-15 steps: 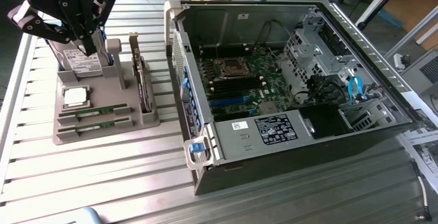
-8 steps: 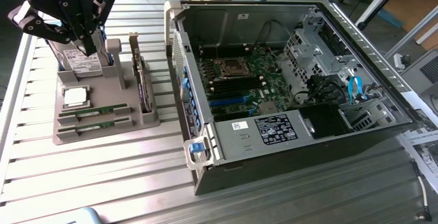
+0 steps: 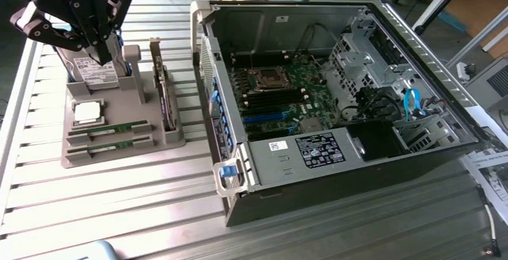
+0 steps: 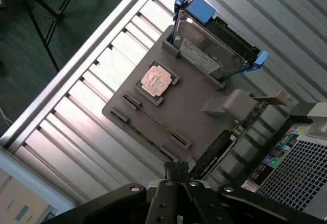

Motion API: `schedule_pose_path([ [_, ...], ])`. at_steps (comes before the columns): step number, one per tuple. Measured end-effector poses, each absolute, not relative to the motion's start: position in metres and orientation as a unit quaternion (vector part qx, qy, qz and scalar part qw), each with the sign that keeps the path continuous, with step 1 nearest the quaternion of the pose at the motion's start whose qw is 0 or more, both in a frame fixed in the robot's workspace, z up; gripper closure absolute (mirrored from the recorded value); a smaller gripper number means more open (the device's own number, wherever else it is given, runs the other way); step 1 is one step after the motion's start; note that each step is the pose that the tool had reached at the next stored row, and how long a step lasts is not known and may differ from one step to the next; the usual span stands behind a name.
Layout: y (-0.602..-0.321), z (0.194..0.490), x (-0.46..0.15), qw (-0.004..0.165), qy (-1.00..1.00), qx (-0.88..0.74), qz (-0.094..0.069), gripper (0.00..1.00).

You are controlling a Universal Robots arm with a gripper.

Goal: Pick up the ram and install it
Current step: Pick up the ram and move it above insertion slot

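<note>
Spanning the exterior view, the slatted metal counter [image 3: 119, 212] carries an open computer case [image 3: 278, 22] lying on its side, motherboard [image 3: 306, 78] exposed. At the exterior view's left the tool [image 3: 102, 55] hangs with its fingers pinched together on nothing, just above the upright hard drive [image 3: 87, 69]. The drive stands in a gray holder [image 3: 123, 112], which also keeps an upright expansion card [image 3: 164, 93] and a square CPU [image 3: 87, 111]. The ram [image 3: 109, 130] lies in a slot at the holder's near edge, a twin stick [image 3: 107, 147] just beside it and well apart from the case. It looks light, thin and stiff yet fragile, so it is probably best pinched across the long edges at mid-length, away from the chips and contacts.
</note>
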State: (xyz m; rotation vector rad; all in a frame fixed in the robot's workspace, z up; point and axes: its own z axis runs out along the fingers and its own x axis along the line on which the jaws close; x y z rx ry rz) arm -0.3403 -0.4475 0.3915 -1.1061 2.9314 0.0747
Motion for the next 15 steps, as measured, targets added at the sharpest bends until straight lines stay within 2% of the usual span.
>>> schedule_pose_path([
  [15,-0.4475,0.3915,-0.3403,0.003,0.925,-0.378,0.024,0.89],
])
